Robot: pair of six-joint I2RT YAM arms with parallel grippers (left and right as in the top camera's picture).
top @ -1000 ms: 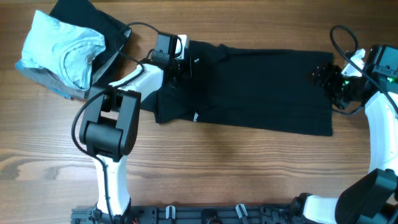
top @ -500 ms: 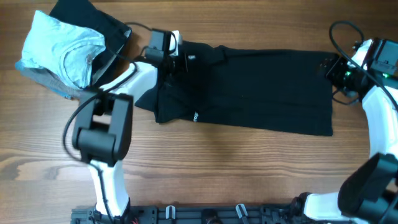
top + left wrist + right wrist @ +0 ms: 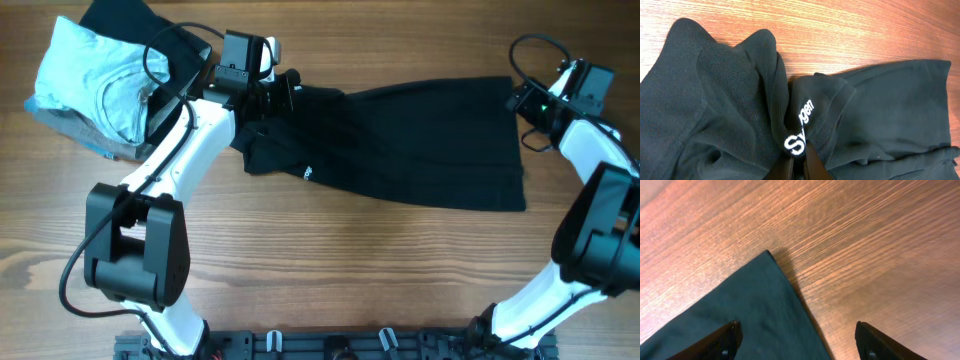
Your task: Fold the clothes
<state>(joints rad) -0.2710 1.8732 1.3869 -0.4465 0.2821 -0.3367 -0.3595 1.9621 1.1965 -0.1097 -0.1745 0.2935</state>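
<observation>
**Black T-shirt**: short-sleeved, soft cloth. It lay across the upper middle of the wooden table, running left to right. The right part was spread flat with its lower edge slanting. The left end was gathered into loose folds and ridges. In the left wrist view the cloth filled most of the frame, a fine mesh weave showing on the raised folds. White lettering ran along one pinched ridge.

**Left gripper**: at the bunched left end of the garment. Its fingers were together, clamped on the ridge of cloth just below the lettering. Only the tips showed at the bottom edge of the wrist view.

**Right gripper**: at the upper right corner of the garment. Its fingers stood wide apart, with the pointed corner of the cloth lying flat on the bare wood between them. Nothing was pinched, and whether the tips touched the cloth could not be told.

**Light blue folded shirt**: top left of the table, left of the bunched end and apart from it.

**Grey garment**: under the blue one, only its edge visible.

**Dark garment**: behind the blue one, at the table's far edge.

**Black cable**: looped above the right wrist.
</observation>
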